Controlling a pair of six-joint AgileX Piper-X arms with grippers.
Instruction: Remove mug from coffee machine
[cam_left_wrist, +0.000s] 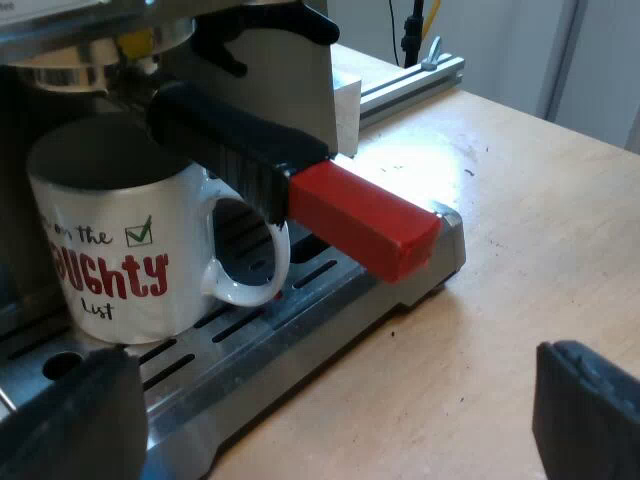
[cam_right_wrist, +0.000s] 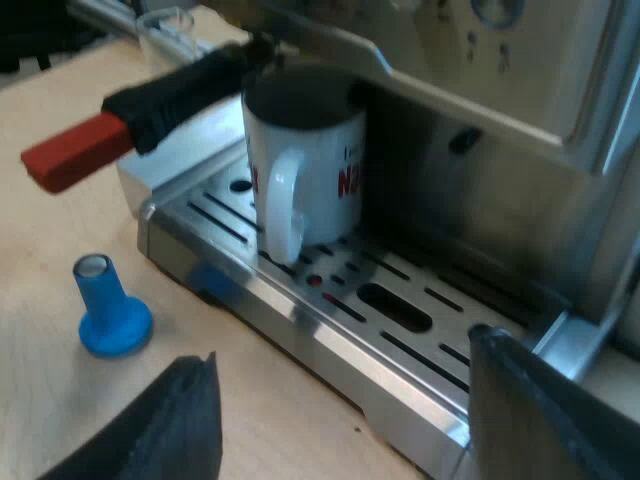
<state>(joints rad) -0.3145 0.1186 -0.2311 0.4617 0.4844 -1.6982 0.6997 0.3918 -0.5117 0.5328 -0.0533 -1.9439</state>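
Mug (cam_left_wrist: 110, 260) stands untouched on the drip tray (cam_left_wrist: 330, 290) beneath the holder (cam_left_wrist: 250, 150), left gripper (cam_left_wrist: 330, 410) and right gripper (cam_right_wrist: 350, 410) both spread empty, so lifting it out remains.

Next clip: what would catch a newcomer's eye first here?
The red end of the holder's handle juts out from the front of the espresso machine, just above a white mug with red lettering standing on the drip tray. A blue tamper stands upright on the wooden table beside the tray.
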